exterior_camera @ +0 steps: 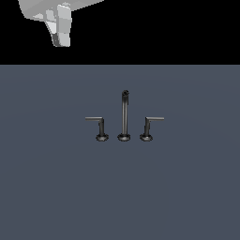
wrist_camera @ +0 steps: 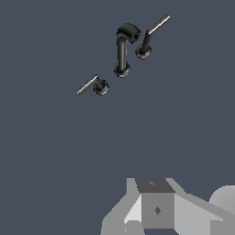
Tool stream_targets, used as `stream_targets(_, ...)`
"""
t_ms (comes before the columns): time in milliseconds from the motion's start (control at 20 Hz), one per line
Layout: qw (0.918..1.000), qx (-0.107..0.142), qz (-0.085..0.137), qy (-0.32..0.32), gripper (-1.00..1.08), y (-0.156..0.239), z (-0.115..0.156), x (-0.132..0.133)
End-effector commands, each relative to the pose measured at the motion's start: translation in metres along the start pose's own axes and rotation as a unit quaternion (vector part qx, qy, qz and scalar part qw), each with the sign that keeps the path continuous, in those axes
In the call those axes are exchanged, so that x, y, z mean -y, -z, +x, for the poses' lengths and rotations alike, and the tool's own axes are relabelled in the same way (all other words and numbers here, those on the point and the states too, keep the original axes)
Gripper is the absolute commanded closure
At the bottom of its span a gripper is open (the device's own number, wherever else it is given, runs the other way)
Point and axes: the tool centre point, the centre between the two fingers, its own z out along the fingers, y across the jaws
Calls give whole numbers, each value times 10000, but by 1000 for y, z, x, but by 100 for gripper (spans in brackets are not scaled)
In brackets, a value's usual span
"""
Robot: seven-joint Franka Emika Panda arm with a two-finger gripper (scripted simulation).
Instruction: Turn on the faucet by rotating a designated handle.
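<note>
The faucet (exterior_camera: 124,117) stands mid-scene in the exterior view: a tall thin spout between two short L-shaped levers, each on a round base. The handle (exterior_camera: 97,125) is the lever on the exterior view's left, with its thin arm jutting left. The mirrored lever (exterior_camera: 150,125) juts right. My gripper (exterior_camera: 61,42) hangs high at the exterior view's upper left, far from the faucet, fingers together and holding nothing. In the wrist view the gripper (wrist_camera: 151,202) shows at the picture's edge, with the faucet (wrist_camera: 122,50) and the handle (wrist_camera: 94,85) well away from it.
The faucet set sits on a flat dark blue-grey surface (exterior_camera: 120,197) that fills the lower part of the exterior view. Behind it is a black background.
</note>
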Motion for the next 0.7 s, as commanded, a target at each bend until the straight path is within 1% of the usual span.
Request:
stream_targets(0,9997,1,0,-255,108,-14,4,11)
stream_targets(300,9967,2,-9,-818,108,-44,16,36)
stream_targets(650,9899,1,-22,-1418,108,-76,32,60)
